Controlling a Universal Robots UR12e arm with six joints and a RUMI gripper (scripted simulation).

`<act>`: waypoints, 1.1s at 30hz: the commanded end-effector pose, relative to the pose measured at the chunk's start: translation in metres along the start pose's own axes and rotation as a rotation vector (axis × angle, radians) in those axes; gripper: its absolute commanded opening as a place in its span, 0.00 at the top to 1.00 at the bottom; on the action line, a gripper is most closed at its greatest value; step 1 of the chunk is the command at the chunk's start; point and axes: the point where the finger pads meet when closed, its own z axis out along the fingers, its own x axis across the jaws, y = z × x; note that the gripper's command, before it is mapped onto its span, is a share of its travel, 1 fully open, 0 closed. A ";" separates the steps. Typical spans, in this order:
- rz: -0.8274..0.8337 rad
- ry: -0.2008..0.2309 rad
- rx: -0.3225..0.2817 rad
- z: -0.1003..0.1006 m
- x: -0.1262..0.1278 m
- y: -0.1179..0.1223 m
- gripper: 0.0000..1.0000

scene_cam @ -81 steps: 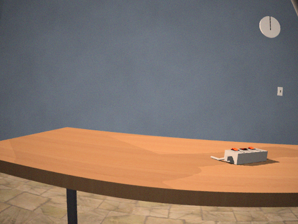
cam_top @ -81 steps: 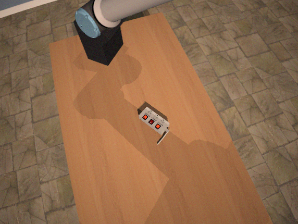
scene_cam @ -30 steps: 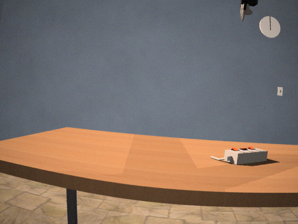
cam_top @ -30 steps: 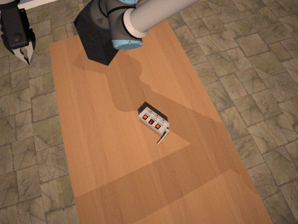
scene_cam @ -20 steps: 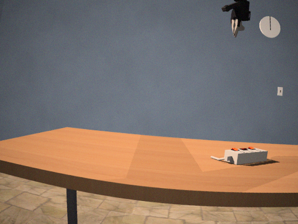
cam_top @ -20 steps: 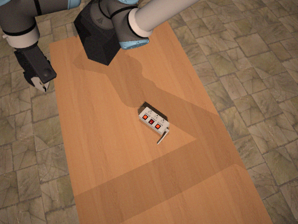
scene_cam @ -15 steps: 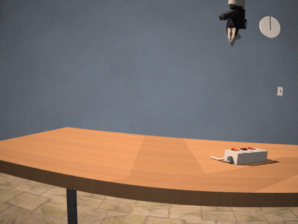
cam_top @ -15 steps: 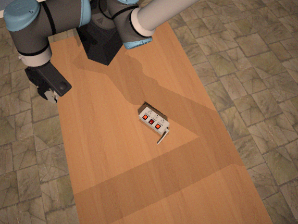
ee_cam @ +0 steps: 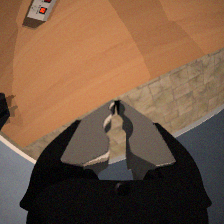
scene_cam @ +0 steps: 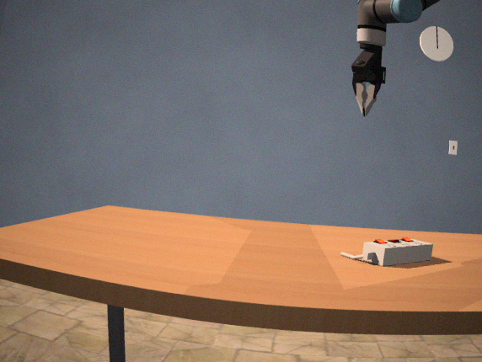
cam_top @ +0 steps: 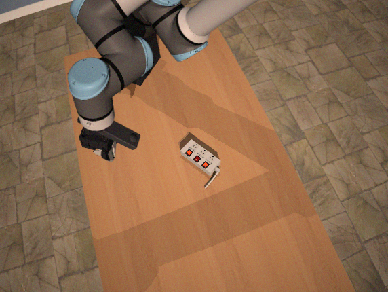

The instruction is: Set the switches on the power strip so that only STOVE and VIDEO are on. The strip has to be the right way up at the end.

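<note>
We hang our tool (scene_cam: 365, 110) high above the desk (scene_cam: 168, 248), fingers pressed together on nothing. The power strip (cam_top: 200, 157) lies face-up mid-desk, well apart from us. No switch is touched yet; its labels are unreadable, so all the switch-setting appears left.

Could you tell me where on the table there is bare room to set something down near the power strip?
The only thing lying on the table is the power strip, switches up, with its cord stub pointing toward the near end. The wood between strip and hand looks bare, as does the long stretch beyond the stub. The shut hand hangs high, holding nothing.
</note>
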 end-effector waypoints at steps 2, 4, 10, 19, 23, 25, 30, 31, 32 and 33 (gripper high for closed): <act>-0.223 0.010 -0.003 0.062 -0.018 -0.053 1.00; -0.223 0.010 -0.003 0.062 -0.018 -0.053 1.00; -0.415 0.014 0.009 0.107 -0.048 -0.101 1.00; -0.687 0.026 0.037 0.161 -0.106 -0.169 1.00; -0.734 0.029 0.043 0.169 -0.118 -0.180 1.00; -0.776 0.032 0.049 0.176 -0.128 -0.190 1.00; -0.858 0.039 0.062 0.188 -0.151 -0.210 1.00; -0.871 0.040 0.064 0.190 -0.154 -0.213 1.00; -0.883 0.041 0.066 0.192 -0.158 -0.216 1.00; -0.894 0.042 0.067 0.193 -0.161 -0.219 1.00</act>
